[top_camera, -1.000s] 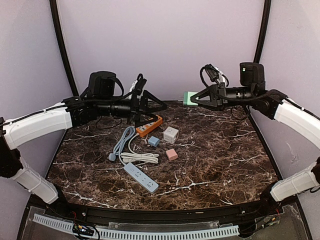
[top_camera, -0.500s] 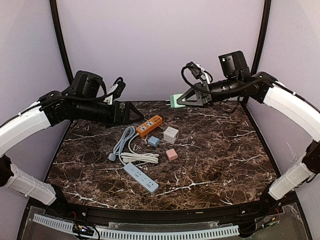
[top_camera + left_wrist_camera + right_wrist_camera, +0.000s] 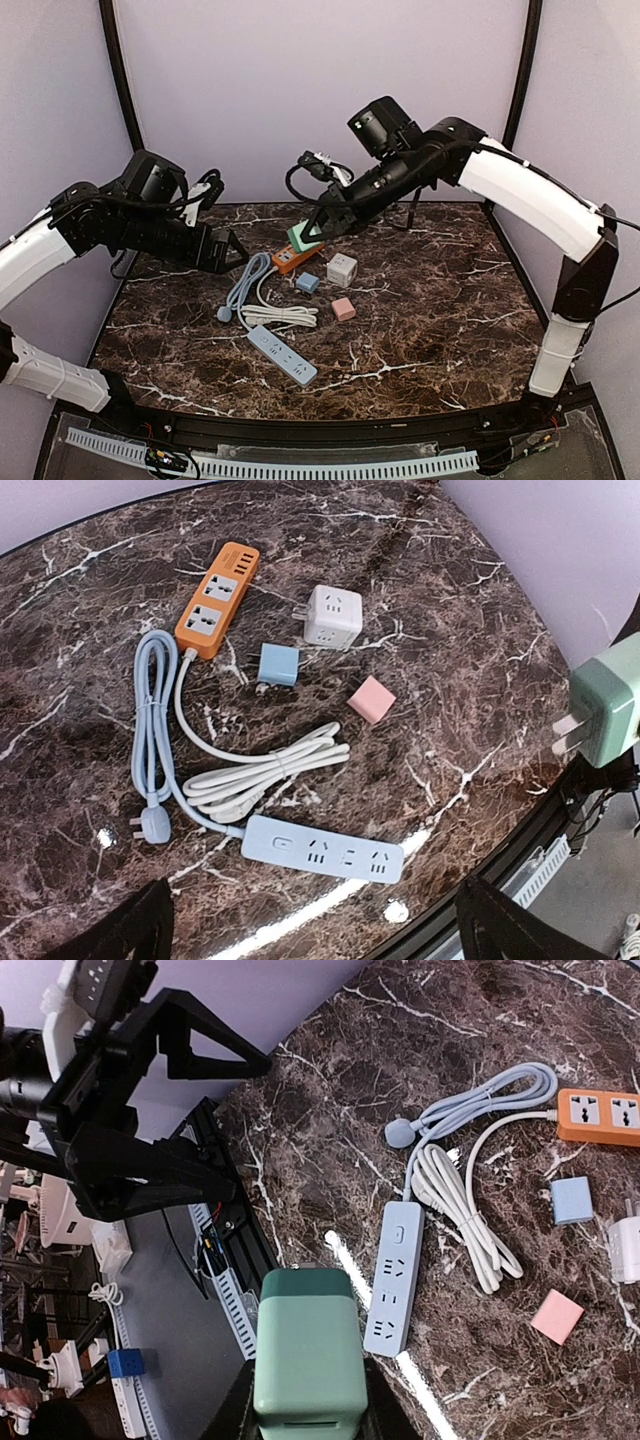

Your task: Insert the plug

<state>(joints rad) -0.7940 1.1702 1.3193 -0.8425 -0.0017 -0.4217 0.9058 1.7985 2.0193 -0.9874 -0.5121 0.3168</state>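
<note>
Top external view: our right jaws, clenched on the mint-green cube plug [image 3: 301, 238], have swung from the far right to hover near the orange power strip [image 3: 286, 260], left jaws still open, so we judge insertion near.

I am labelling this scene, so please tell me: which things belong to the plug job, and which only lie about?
Job: green plug, held in right gripper; orange strip near it, likely the target.
Lying about: blue strip, white cube, blue adapter, pink adapter; left gripper, open and empty.
</note>
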